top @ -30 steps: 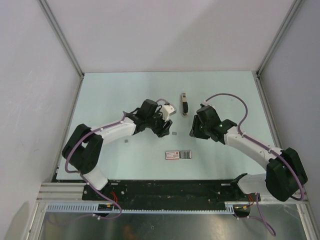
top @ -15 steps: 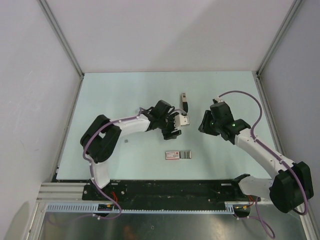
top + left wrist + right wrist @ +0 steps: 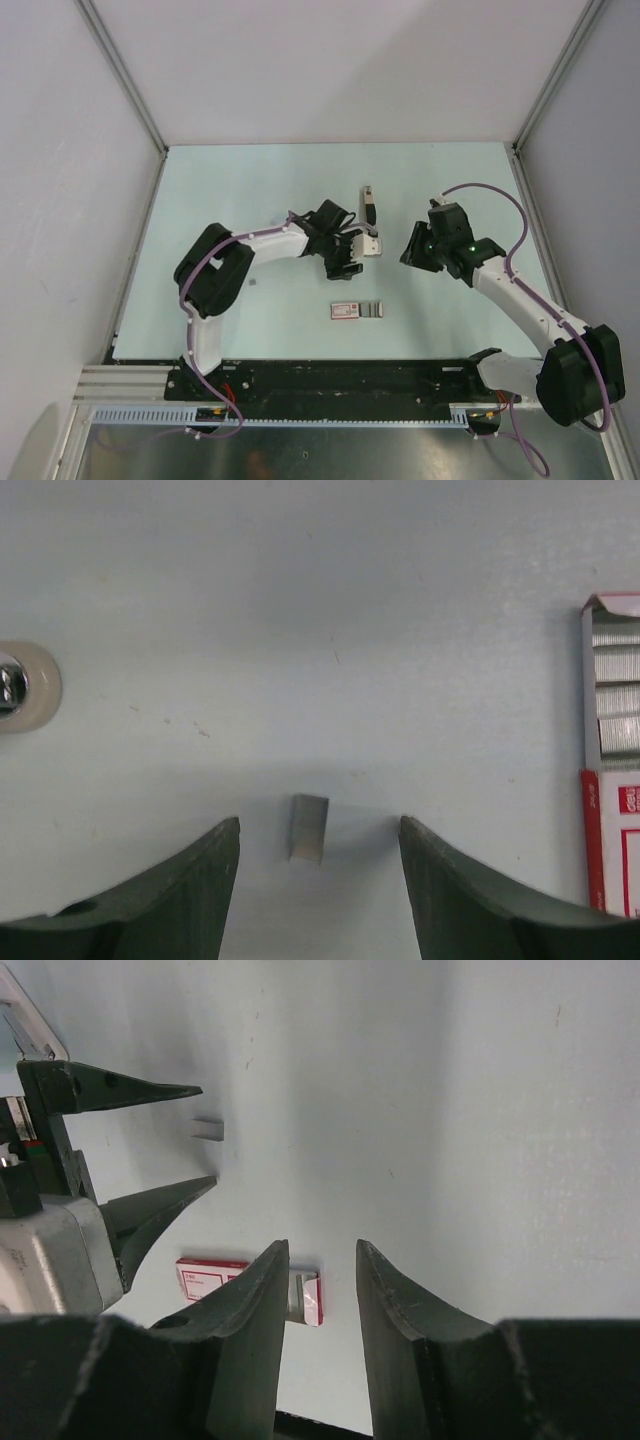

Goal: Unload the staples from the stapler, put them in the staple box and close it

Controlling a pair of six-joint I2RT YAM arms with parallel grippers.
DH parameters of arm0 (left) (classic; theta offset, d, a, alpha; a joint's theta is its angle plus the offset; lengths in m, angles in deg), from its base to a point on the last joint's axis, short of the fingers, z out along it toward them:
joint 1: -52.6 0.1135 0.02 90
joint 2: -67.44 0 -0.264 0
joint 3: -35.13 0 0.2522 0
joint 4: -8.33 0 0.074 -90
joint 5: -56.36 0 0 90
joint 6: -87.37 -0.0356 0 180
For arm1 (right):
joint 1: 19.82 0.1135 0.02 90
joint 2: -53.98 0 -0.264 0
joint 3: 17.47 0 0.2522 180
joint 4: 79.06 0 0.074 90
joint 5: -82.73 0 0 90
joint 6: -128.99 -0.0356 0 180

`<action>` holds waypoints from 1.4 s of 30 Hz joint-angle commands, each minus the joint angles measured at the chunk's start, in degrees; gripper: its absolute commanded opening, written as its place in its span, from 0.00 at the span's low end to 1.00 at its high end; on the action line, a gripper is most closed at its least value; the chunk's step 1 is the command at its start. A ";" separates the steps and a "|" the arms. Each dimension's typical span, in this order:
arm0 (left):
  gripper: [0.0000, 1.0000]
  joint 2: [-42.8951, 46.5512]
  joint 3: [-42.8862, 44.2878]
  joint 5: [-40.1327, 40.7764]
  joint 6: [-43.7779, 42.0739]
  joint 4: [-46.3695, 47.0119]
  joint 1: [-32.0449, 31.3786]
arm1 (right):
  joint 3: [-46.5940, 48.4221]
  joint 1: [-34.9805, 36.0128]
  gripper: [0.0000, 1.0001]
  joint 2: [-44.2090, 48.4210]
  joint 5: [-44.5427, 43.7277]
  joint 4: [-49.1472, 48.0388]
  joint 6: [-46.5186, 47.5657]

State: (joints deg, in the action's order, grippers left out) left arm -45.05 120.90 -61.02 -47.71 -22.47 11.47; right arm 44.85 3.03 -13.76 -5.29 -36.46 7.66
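Observation:
The stapler, slim, black and silver, lies on the table just beyond my left wrist. A short grey staples strip lies on the table between my left gripper's fingers; it also shows in the right wrist view. My left gripper is open around the strip without touching it, and sits low over the table. My right gripper is open and empty, right of the left gripper, and points towards it.
A flat red-and-white box with staple strips showing at its open end lies nearer the arm bases. The rounded end of the stapler shows at the left of the left wrist view. A tiny grey piece lies just right of my left elbow.
My left gripper moved right and now stands over the small staples strip. My right gripper drew back to the right. The stapler and box stayed put.

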 commanded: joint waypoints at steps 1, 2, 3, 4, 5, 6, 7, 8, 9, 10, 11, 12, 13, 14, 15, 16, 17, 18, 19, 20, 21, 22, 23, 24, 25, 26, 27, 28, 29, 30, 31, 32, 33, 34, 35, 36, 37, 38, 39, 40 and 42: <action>0.67 -1.70 3.91 -1.53 -2.60 -3.30 -0.10 | -0.06 -1.09 0.37 1.14 2.30 -1.04 1.49; 0.65 -2.04 4.31 -1.53 -2.58 -3.68 -0.14 | -0.09 -1.25 0.37 1.09 2.49 -1.01 1.56; 0.63 -2.39 4.69 -1.49 -2.39 -4.00 -0.12 | -0.07 -1.42 0.37 1.15 2.63 -1.04 1.68; 0.62 -2.65 4.93 -1.47 -2.21 -4.16 -0.11 | -0.10 -1.45 0.37 1.18 2.74 -1.01 1.74; 0.62 -2.87 5.18 -1.42 -2.12 -4.28 -0.10 | -0.11 -1.47 0.37 1.15 2.84 -0.99 1.81; 0.62 -3.07 5.43 -1.39 -2.03 -4.35 -0.10 | -0.12 -1.53 0.37 1.14 2.94 -0.94 1.85; 0.62 -3.25 5.60 -1.38 -1.94 -4.38 -0.10 | -0.12 -1.51 0.37 1.13 3.03 -0.92 1.87; 0.63 -3.39 5.78 -1.33 -1.85 -4.35 -0.14 | -0.13 -1.50 0.37 1.13 3.12 -0.90 1.88; 0.63 -3.55 5.91 -1.30 -1.72 -4.42 -0.12 | -0.17 -1.45 0.37 1.13 3.21 -0.90 1.84; 0.63 -3.67 6.02 -1.33 -1.66 -4.46 -0.11 | -0.19 -1.52 0.36 1.13 3.25 -0.89 1.82; 0.63 -3.78 6.07 -1.35 -1.62 -4.52 -0.10 | -0.20 -1.55 0.36 1.17 3.27 -0.89 1.77; 0.63 -3.78 6.19 -1.40 -1.65 -4.55 -0.14 | -0.25 -1.57 0.36 1.19 3.28 -0.94 1.74; 0.63 -3.83 6.25 -1.47 -1.71 -4.66 -0.12 | -0.28 -1.57 0.36 1.20 3.33 -0.96 1.68; 0.62 -3.86 6.32 -1.59 -1.74 -4.80 -0.15 | -0.29 -1.62 0.35 1.21 3.36 -0.97 1.65; 0.61 -3.91 6.35 -1.61 -1.80 -4.95 -0.17 | -0.30 -1.56 0.35 1.21 3.41 -0.97 1.64; 0.60 -3.94 6.46 -1.62 -1.82 -5.12 -0.22 | -0.30 -1.57 0.35 1.21 3.49 -0.93 1.59; 0.58 -4.00 6.51 -1.54 -1.84 -5.29 -0.29 | -0.30 -1.58 0.35 1.21 3.52 -0.96 1.56; 0.55 -4.12 6.63 -1.23 -1.76 -5.46 -0.37 | -0.30 -1.58 0.34 1.21 3.54 -1.01 1.55; 0.53 -4.31 6.82 -0.90 -1.67 -5.77 -0.50 | -0.30 -1.62 0.34 1.26 3.59 -1.04 1.50; 0.50 -4.49 6.91 -0.61 -1.63 -6.06 -0.60 | -0.30 -1.60 0.33 1.28 3.62 -1.01 1.47; 0.47 -4.58 6.87 -0.46 -1.65 -6.33 -0.70 | -0.30 -1.59 0.33 1.33 3.63 -0.99 1.46; 0.44 -4.58 6.81 -0.34 -1.62 -6.51 -0.75 | -0.30 -1.54 0.33 1.36 3.64 -0.99 1.46; 0.41 -4.58 6.82 -0.32 -1.52 -6.69 -0.82 | -0.30 -1.61 0.33 1.37 3.64 -0.98 1.41; 0.38 -4.58 6.78 -0.32 -1.42 -6.78 -0.85 | -0.30 -1.59 0.33 1.38 3.65 -0.98 1.38; 0.34 -4.54 6.85 -0.31 -1.11 -6.82 -0.91 | -0.30 -1.59 0.32 1.38 3.65 -1.02 1.42; 0.31 -4.56 6.93 -0.31 -0.87 -6.89 -0.95 | -0.35 -1.63 0.32 1.39 3.69 -1.13 1.35; 0.28 -4.48 6.97 -0.35 -0.57 -6.92 -0.96 | -0.37 -1.65 0.32 1.39 3.80 -1.23 1.27; 0.26 -4.45 7.03 -0.29 -0.20 -6.90 -1.01 | -0.42 -1.57 0.32 1.39 3.86 -1.28 1.18; 0.24 -4.38 7.02 -0.26 0.16 -6.93 -1.04 | -0.45 -1.53 0.32 1.43 3.88 -1.31 1.14; 0.23 -4.35 6.97 -0.19 0.43 -6.94 -1.05 | -0.47 -1.56 0.32 1.41 3.90 -1.32 1.07; 0.22 -4.34 6.90 -0.21 0.61 -6.99 -1.06 | -0.52 -1.57 0.31 1.49 3.90 -1.32 1.04; 0.21 -4.28 6.73 -0.08 0.74 -7.02 -1.06 | -0.59 -1.58 0.31 1.57 3.91 -1.28 0.98; 0.20 -4.26 6.61 0.02 0.85 -7.03 -1.06 | -0.66 -1.53 0.31 1.70 3.91 -1.31 0.95; 0.18 -4.24 6.54 0.21 1.04 -7.04 -1.11 | -0.75 -1.56 0.31 1.81 3.91 -1.27 0.89; 0.16 -4.24 6.47 0.34 1.39 -7.00 -1.09 | -0.83 -1.57 0.31 1.91 3.91 -1.26 0.86; 0.14 -4.24 6.47 0.46 1.79 -7.02 -1.12 | -0.88 -1.58 0.31 2.00 3.91 -1.29 0.80; 0.14 -4.15 6.43 0.38 2.21 -7.03 -1.13 | -0.94 -1.62 0.31 2.04 3.91 -1.36 0.73; 0.13 -3.93 6.32 0.34 2.64 -7.04 -1.14 | -1.02 -1.60 0.30 2.11 3.91 -1.34 0.65; 0.13 -3.68 6.31 0.24 3.16 -7.00 -1.10 | -1.06 -1.59 0.30 2.10 3.95 -1.42 0.61; 0.12 -3.34 6.31 0.14 3.77 -6.98 -1.13 | -1.08 -1.59 0.30 2.18 3.98 -1.51 0.55; 0.09 -2.69 6.33 0.18 5.00 -7.03 -1.10 | -1.09 -1.56 0.30 2.22 4.10 -1.64 0.39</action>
State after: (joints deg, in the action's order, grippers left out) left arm -48.44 126.50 -61.26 -45.52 -28.68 10.60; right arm 43.93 1.69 -13.20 -1.80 -36.83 8.09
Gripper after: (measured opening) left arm 0.170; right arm 0.304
